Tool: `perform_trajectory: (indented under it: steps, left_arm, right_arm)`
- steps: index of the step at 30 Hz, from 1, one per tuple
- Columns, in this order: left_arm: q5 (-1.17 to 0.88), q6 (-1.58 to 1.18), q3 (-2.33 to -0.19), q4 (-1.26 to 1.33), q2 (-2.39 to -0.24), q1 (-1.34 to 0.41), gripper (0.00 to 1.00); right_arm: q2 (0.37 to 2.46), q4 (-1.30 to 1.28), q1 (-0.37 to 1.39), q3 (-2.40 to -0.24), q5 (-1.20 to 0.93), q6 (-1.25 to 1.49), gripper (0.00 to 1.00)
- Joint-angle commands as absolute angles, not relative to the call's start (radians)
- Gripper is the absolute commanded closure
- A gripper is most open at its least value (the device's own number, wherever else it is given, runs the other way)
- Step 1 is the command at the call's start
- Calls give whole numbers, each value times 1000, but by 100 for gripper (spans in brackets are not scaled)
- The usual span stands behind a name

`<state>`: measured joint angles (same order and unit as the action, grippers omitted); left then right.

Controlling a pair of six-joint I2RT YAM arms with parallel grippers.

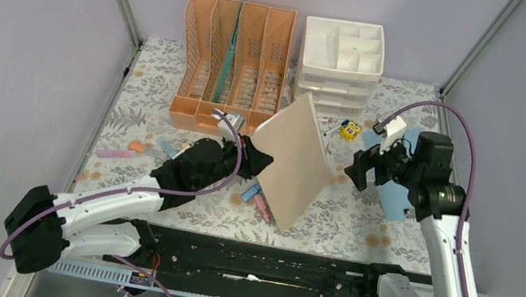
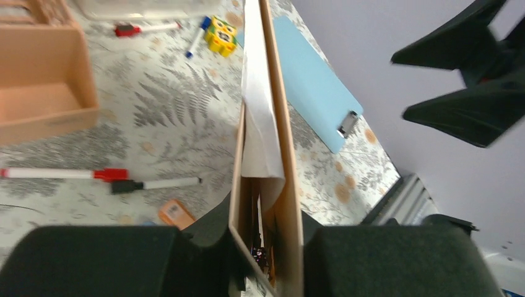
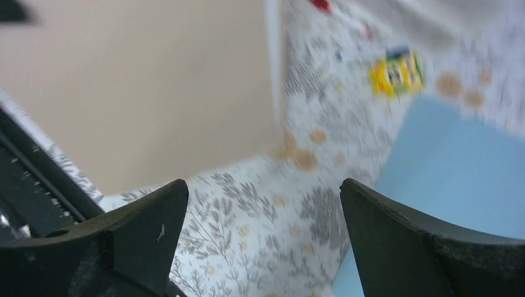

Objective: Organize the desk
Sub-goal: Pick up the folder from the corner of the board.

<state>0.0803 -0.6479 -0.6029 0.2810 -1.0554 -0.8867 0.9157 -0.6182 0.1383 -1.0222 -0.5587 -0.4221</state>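
Desk (image 1: 148, 93) in fern-print cloth lies under both arms. Left gripper (image 1: 251, 154) clamps a tan folder (image 1: 294, 162) on edge; keeping it upright should ease it into the peach rack (image 1: 197, 41) behind. Right gripper (image 1: 357, 171) hangs jaws apart beside a blue clipboard (image 1: 394, 203).

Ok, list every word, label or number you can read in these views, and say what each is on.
No text is legible in any view.
yellow block: dark print, too blurred to read.
orange tag: nothing readable at this size.
tan folder: visible face is blank.
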Motion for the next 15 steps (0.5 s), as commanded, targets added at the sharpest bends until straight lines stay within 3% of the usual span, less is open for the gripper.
perform_trajectory:
  steps: [1, 6, 7, 8, 15]
  left_arm:
    - [9, -514, -647, 268, -968, -820, 100]
    - [-65, -477, -701, 212, -937, -753, 100]
    - [-78, -472, -714, 200, -935, -742, 100]
    - [-86, -464, -729, 189, -934, -729, 100]
    - [-201, -467, -824, 163, -935, -597, 100]
  right_arm:
    - [981, -606, 17, -969, -501, -359, 0]
    - [961, -543, 7, -902, -485, -359, 0]
    - [956, -369, 6, -896, -517, -110, 0]
    - [953, -347, 6, -891, -518, -83, 0]
    - [924, -333, 7, -867, -505, -103, 1]
